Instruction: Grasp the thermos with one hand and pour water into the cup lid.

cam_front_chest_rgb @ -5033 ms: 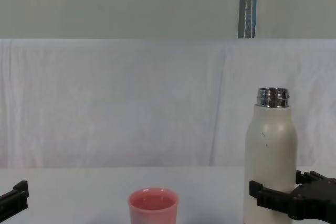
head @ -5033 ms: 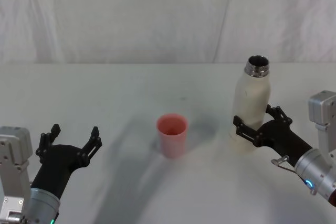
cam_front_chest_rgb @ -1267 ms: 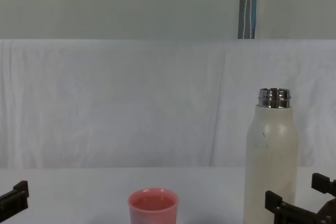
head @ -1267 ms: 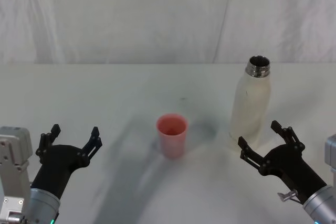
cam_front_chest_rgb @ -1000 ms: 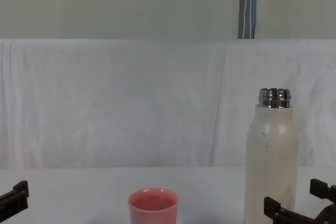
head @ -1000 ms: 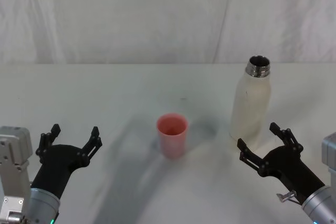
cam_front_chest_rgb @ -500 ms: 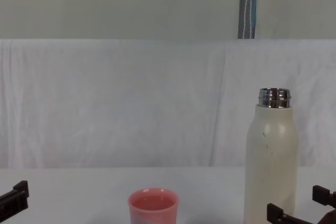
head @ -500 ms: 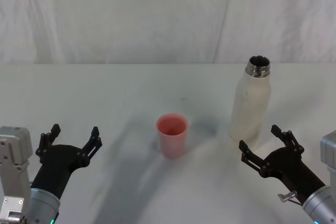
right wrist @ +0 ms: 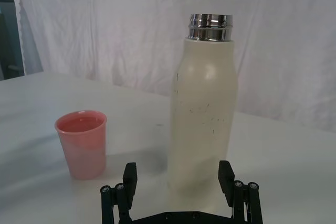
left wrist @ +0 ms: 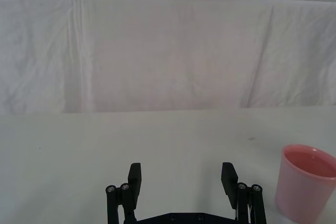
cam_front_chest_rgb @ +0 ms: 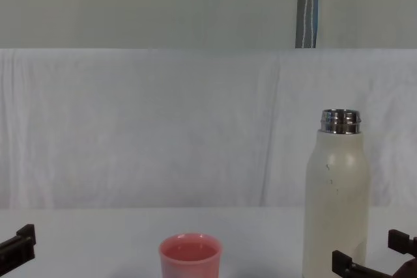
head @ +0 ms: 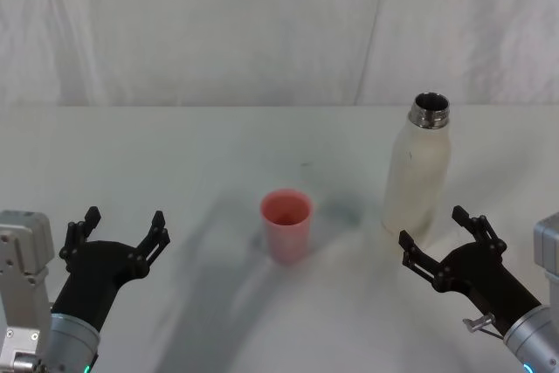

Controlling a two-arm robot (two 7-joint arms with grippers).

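So the thermos [head: 419, 168] is stood upright on the white table [head: 192, 155], uncapped, right of the pink cup lid [head: 286, 224]. The right gripper [head: 441, 239] is parked just short of it, fingers [right wrist: 227, 176] spread wide, nothing touched. The left gripper [head: 120, 233] is held open too, well apart from the cup lid.

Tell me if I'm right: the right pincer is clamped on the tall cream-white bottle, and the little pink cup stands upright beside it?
Not quite. The right pincer is open, just short of the tall cream-white steel-necked bottle, touching nothing; the head view shows the gap. The little pink plastic cup does stand upright beside it.
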